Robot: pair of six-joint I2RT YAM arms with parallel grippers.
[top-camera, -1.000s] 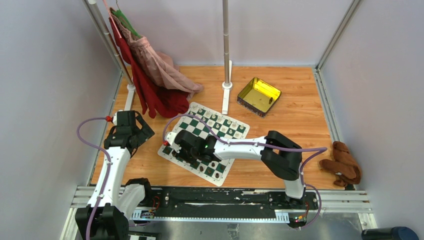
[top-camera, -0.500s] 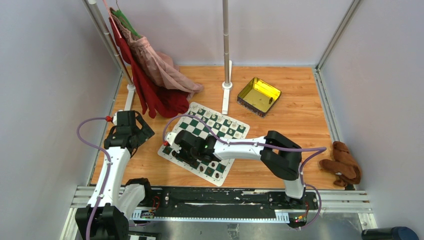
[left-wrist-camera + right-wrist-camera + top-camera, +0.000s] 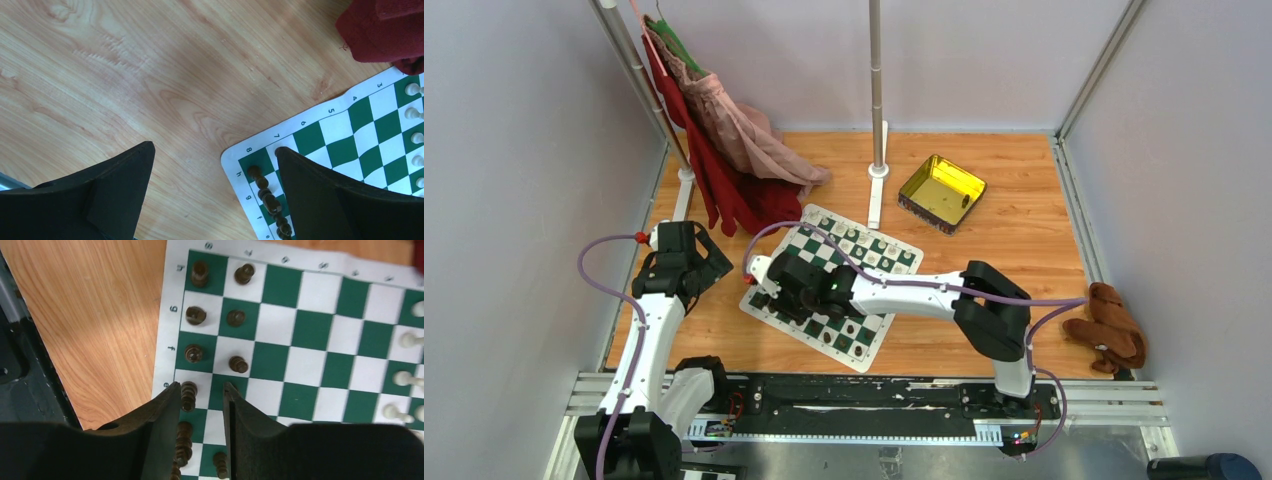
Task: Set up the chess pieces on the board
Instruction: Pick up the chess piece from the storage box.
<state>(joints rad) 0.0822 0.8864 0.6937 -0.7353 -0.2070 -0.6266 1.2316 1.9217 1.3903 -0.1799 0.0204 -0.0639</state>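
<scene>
Straddling a dark piece (image 3: 188,395) at the board's (image 3: 312,327) lower-left edge, right gripper (image 3: 201,388) jaws stand spread; left gripper (image 3: 214,148) gapes wide.

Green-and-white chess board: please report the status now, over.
Left claw open, beside green-and-white checked board. Right claw open around one upright dark brown chess piece on edge row. Crumpled red cloth near board corner.

Dark chess pieces (image 3: 184,432) half hidden — behind the right hand (image 3: 201,386)
</scene>
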